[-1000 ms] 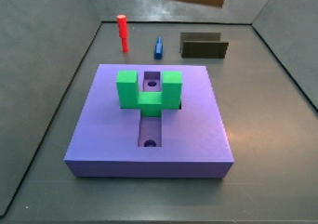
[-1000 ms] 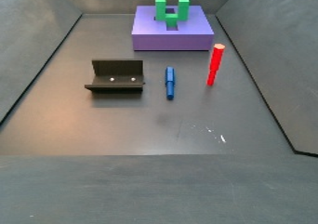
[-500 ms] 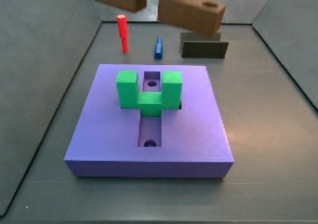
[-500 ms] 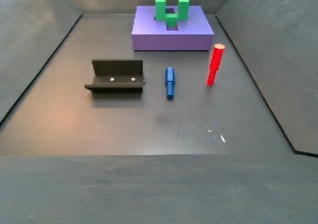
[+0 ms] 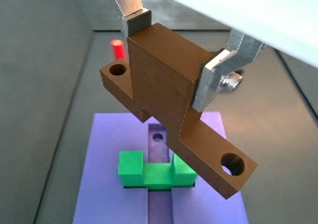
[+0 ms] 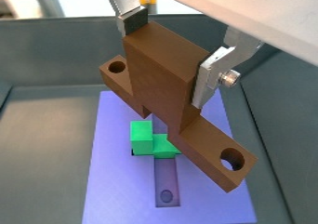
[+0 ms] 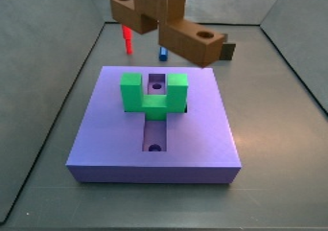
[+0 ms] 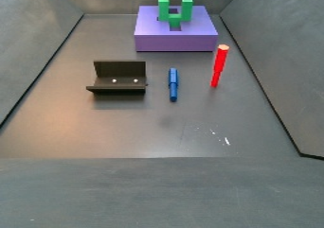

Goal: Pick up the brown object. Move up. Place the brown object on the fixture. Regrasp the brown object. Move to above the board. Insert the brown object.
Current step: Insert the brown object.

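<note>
Wrist views: the gripper (image 5: 183,49) shows as two silver fingers, one finger (image 5: 128,12) on each side of the brown object (image 5: 174,102); in both wrist views the plates press its flanks, so it is clamped on that piece.
Brown object, count: one piece, T-like, with two round holes, one at each end of its long bar (image 6: 174,107); in a side view it hangs in the air (image 7: 174,29) above the far edge of the board.
Board: one lavender slab (image 7: 205,129), lying under the held piece in both wrist views (image 6: 118,163).
Board, what it carries: one green U-shaped block (image 7: 153,93) standing astride the central slot (image 7: 155,137); the slot is otherwise bare.
Fixture: one dark L-shaped bracket (image 8: 117,78) on the floor, nothing on it, well apart from the board (image 8: 177,35).
Other loose things: one red peg (image 8: 218,65) standing upright, one blue pin (image 8: 173,82) lying flat between it and the fixture.
Change: half a second ago the brown object was higher in the side view; now it has come lower and nearer the board. Floor items have not moved.
</note>
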You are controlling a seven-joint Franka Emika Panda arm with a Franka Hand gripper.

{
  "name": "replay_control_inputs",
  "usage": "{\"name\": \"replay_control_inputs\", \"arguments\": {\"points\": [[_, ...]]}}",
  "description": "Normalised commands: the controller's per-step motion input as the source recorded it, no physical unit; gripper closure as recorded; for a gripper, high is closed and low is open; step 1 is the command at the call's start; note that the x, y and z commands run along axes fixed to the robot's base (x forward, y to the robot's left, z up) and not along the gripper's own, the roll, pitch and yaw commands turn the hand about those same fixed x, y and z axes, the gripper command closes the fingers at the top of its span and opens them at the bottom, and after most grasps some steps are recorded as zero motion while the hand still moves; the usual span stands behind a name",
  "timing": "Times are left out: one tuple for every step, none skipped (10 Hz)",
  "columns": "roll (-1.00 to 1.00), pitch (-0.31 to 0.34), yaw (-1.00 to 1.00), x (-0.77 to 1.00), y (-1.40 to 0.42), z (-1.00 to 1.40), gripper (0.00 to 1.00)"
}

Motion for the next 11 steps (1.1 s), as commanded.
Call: {"name": "replay_control_inputs", "arguments": {"points": [[-0.14,-0.083,-0.88,0.00,-0.13,-0.21,1.00],[-0.15,-0.049,-0.86,0.00,-0.13,-0.17,1.00],[-0.15,-0.049,-0.86,0.00,-0.13,-0.17,1.00],[-0.11,-0.029,-0.90,0.00,-0.11,-0.25,1.00],[-0.10,-0.021,-0.93,0.00,-0.08,-0.29,1.00],[-0.09,-0.021,-0.94,0.00,-0.08,-0.30,1.00],[-0.09,-0.017,-0.94,0.00,-0.07,-0.31,1.00],[-0.07,0.000,-0.89,0.05,-0.05,-0.40,1.00],[-0.08,0.034,-0.83,0.18,-0.02,-0.41,1.00],[-0.09,0.044,-0.82,0.18,-0.02,-0.37,1.00],[-0.10,0.073,-0.82,0.19,0.00,-0.32,1.00]]}}
